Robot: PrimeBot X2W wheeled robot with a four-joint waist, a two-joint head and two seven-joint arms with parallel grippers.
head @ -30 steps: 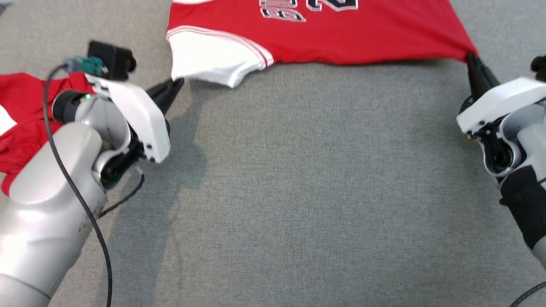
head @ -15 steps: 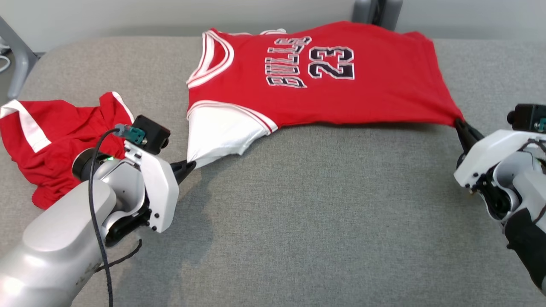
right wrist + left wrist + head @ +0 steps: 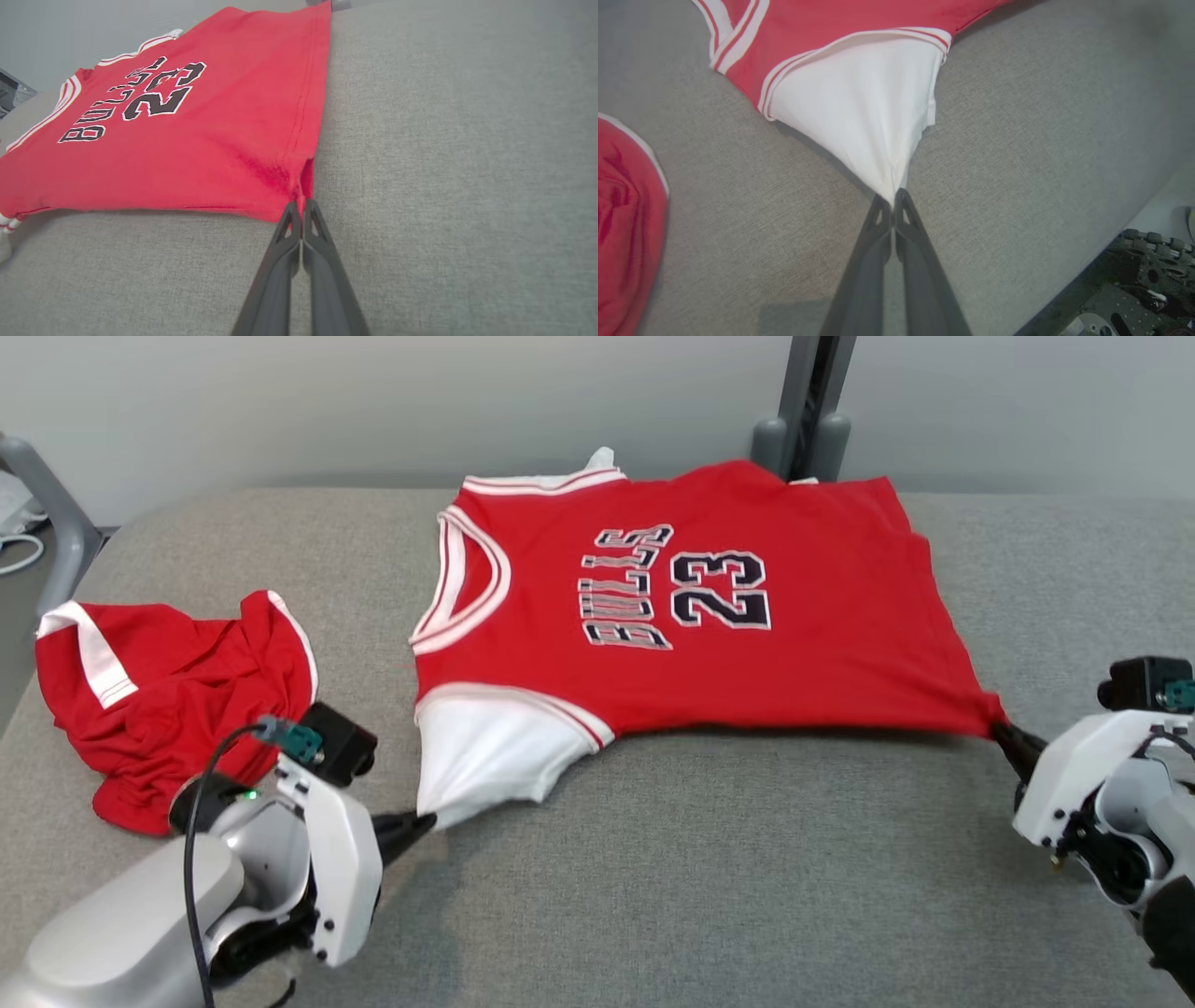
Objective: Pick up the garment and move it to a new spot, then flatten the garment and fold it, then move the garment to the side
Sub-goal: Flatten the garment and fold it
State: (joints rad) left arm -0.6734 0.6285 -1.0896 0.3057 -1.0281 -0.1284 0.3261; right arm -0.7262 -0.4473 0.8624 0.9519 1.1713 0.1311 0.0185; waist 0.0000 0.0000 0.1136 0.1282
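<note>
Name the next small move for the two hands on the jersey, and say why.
Probably lower both pinched corners onto the grey surface and open. The left hand is shut on the white sleeve tip, the right hand on the red hem corner, and the jersey already lies spread, print up, its near edge drawn straight between them.

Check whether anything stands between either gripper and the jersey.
Nothing visible does. The left gripper is shut on the white sleeve tip of the jersey, the right gripper on its red hem corner. The red garment lies apart, to its left.
</note>
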